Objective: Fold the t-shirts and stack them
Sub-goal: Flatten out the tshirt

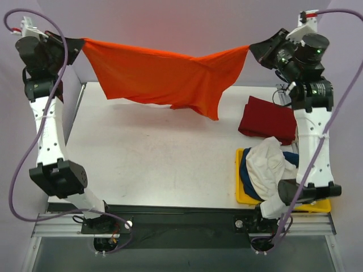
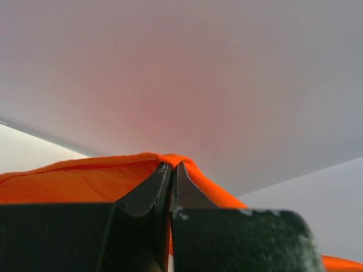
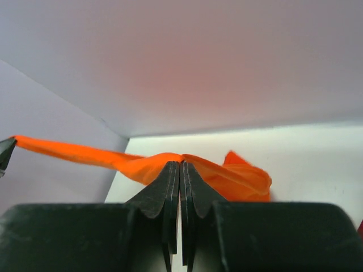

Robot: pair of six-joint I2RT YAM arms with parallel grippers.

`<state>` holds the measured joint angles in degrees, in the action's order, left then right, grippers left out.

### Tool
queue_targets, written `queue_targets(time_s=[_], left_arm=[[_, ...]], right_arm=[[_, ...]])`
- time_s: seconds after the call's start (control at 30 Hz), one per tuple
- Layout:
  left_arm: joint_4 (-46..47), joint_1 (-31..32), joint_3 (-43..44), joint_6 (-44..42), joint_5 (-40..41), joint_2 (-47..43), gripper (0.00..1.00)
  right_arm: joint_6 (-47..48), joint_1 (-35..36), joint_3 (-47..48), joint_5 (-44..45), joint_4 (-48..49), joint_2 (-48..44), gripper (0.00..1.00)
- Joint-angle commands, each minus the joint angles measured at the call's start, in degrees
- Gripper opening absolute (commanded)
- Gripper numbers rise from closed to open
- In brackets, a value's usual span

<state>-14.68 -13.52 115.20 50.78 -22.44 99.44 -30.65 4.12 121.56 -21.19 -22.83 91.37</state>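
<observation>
left hand (image 2: 172,168): fingers shut tight on one edge of the orange t-shirt (image 1: 164,76), cloth bunched over the tips
right hand (image 3: 180,165): fingers pressed together, pinching the opposite edge of the same shirt
orange t-shirt: strung between the two hands, both raised well above the bench (image 1: 159,164). Top edge sags a little mid-span. The rest hangs below the hands, longest drape nearer the right hand. Cannot tell whether the lowest fold touches the bench
dark red t-shirt (image 1: 269,116): flat on the bench below the right hand, looks folded, just beside the right arm
white t-shirt (image 1: 272,164): crumpled in the yellow bin (image 1: 241,195), down by the right arm's base
navy t-shirt (image 1: 245,170): under the white one, only its edges show
yellow bin: on the bench, partly hidden by the right arm
</observation>
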Motion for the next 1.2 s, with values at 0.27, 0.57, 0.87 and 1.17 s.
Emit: queue_targets(time_s=[0.27,0.57,0.87,1.17], left_arm=[[6.26,-5.29,-12.98,-4.64,3.19,-21.66,0.0],[2.99,-4.33,-11.4,-2.71,-12.71,-5.67,0.0],[-1.84,-3.8,-6.3,-3.32,-18.26,3.66,0.0],[1.31,-4.24,-6.91,-0.43,-15.1,-3.98,0.0]], right_arm=[[5.08,-0.43,-2.38,7.92,15.36,-12.55,0.0],[1.74,-0.43,0.69,-0.24,12.46,6.15,0.0],[1.47,0.01,4.92,-2.63,8.59,15.07,0.0],[2.7,1.5,5.09,-1.05,9.03,6.29,0.0]])
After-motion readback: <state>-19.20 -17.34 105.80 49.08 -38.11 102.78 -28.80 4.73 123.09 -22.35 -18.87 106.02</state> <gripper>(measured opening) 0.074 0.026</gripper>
